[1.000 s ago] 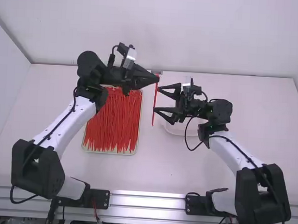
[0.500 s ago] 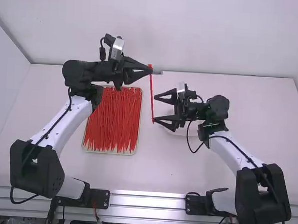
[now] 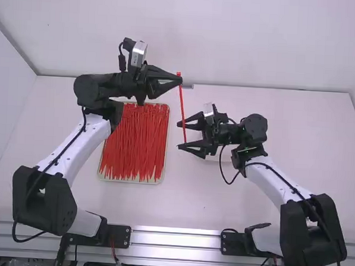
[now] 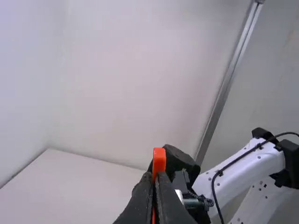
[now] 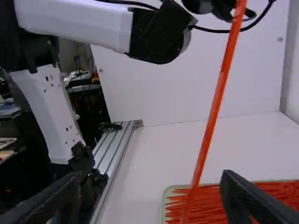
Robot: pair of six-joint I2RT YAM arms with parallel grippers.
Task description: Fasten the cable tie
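Note:
My left gripper (image 3: 178, 81) is raised above the table's far side, shut on the head end of one red cable tie (image 3: 181, 107). The tie hangs down from it, its tail reaching between the fingers of my right gripper (image 3: 185, 133), which stands open around the tail's lower end. In the left wrist view the tie's orange-red head (image 4: 159, 159) sticks up between the shut fingers. In the right wrist view the tie (image 5: 216, 108) runs slanting between the two spread fingers (image 5: 252, 199).
A tray (image 3: 130, 179) holding many red cable ties (image 3: 135, 141) lies on the table under the left arm. A shallow clear dish (image 3: 215, 154) sits under the right gripper. Open white table lies to the right and front.
The left gripper lifted the tie up and slightly left over the last second. The right gripper moved left and lower, bringing its open fingers around the tie's tail.

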